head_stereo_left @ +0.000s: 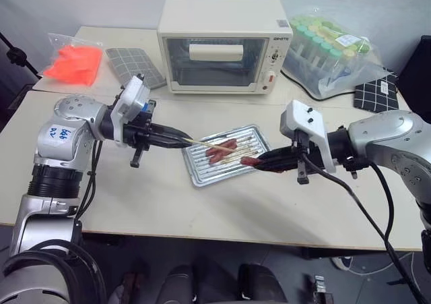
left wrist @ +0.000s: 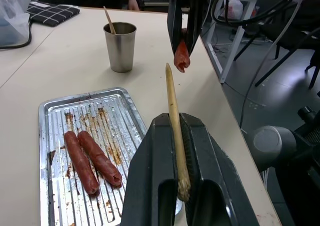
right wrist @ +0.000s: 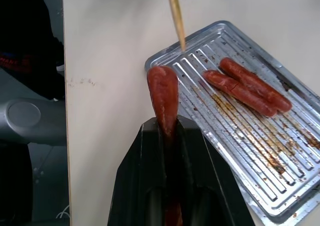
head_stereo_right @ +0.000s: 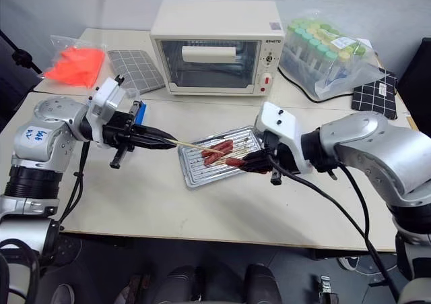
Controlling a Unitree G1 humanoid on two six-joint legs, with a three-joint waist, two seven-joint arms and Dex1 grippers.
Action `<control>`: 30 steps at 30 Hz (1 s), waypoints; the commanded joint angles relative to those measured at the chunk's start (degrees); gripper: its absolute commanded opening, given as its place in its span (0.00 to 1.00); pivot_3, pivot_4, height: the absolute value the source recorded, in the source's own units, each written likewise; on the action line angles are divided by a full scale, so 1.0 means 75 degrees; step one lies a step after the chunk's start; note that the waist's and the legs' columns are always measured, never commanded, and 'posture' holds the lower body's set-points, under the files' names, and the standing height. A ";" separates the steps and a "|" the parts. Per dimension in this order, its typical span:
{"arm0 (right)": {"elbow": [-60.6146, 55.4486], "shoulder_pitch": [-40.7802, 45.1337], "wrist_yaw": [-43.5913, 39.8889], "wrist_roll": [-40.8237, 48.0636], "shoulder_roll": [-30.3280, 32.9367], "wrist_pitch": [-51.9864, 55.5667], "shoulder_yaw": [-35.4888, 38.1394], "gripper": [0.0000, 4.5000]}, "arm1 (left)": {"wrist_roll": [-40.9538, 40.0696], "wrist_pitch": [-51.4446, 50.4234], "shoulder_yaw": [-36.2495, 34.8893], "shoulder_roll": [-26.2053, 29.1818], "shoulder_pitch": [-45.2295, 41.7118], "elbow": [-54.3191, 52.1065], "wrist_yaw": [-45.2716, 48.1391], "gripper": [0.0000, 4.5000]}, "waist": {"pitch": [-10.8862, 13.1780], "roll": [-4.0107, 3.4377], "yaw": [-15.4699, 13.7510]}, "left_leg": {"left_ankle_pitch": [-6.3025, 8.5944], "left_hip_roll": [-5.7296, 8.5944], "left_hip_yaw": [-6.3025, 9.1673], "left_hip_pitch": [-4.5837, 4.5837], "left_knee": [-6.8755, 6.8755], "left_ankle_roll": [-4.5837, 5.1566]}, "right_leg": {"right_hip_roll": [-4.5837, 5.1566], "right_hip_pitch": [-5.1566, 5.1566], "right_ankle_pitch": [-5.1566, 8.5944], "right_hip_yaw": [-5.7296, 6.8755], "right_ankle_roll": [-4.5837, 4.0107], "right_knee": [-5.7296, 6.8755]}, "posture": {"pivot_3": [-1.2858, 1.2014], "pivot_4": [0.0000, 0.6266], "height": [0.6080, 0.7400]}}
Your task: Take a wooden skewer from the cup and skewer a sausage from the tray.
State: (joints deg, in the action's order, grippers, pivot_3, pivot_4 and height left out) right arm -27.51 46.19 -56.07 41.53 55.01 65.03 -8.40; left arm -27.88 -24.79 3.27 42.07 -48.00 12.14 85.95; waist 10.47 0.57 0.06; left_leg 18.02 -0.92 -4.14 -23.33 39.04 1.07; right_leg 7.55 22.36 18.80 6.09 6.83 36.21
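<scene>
The first part of the task looks finished: the left hand [head_stereo_left: 176,139] is pressed together on one wooden skewer [left wrist: 174,122], pinching it near its blunt end, so that the pointed tip sticks out toward the middle of the scene. The right hand [right wrist: 167,131] is also pressed together, and it is pinching a sausage [right wrist: 163,96] lengthwise, with the rounded end coming out past its fingers. Both hands are lifted above the worktop [head_stereo_left: 155,203], over the near side of the tray [head_stereo_left: 199,175].

The skewer tip and the end of the sausage face each other and are near, but in the wrist views they are apart; the stick is not yet in the meat. They also seem not fully in one line, so I judge that a small correction is needed before pushing.

Two more sausages [left wrist: 90,159] lie side by side in the tray. The cup [left wrist: 120,46] stands on the worktop to the right of the tray, with one more stick inside it.

What is left is the piercing itself.
</scene>
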 commanded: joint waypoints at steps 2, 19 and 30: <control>-0.0062 0.0059 -0.0017 -0.0039 0.0054 -0.0165 0.0228 0.05 | -0.0178 -0.0019 -0.0161 0.0081 0.0004 -0.0321 0.0195 0.00 | 0.0000 0.0000 0.0001 | 0.0000 0.0000 0.0000 0.0000 0.0000 0.0000 | 0.0000 0.0001 0.0000 0.0000 0.0000 0.0000 | 0.52 0.24 1.00; 0.0070 0.0350 0.0067 -0.0028 -0.0246 -0.0054 0.0093 0.05 | -0.0247 -0.0142 -0.0087 -0.0061 -0.0008 -0.0470 0.0143 0.00 | 0.0000 0.0000 0.0000 | 0.0000 0.0000 0.0000 0.0000 0.0004 0.0000 | 0.0001 0.0001 0.0000 -0.0002 0.0000 0.0006 | 0.52 0.24 1.00; -0.0136 0.0805 0.0085 0.0229 -0.0603 0.0180 0.0012 0.05 | -0.0186 -0.0078 0.0153 -0.0509 -0.0232 -0.0364 0.0194 0.00 | 0.0000 0.0000 -0.0005 | 0.0000 0.0000 -0.0001 0.0000 0.0006 0.0000 | 0.0002 0.0002 0.0000 -0.0002 0.0000 0.0012 | 0.52 0.24 1.00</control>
State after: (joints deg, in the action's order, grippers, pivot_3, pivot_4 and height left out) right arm -26.61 50.96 -55.36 42.13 50.93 66.37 -8.67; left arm -28.78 -25.62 4.44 38.54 -47.78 9.99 85.94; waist 10.47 0.57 0.02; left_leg 18.02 -0.91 -4.14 -23.33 39.10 1.07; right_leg 7.56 22.37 18.80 6.07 6.84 36.30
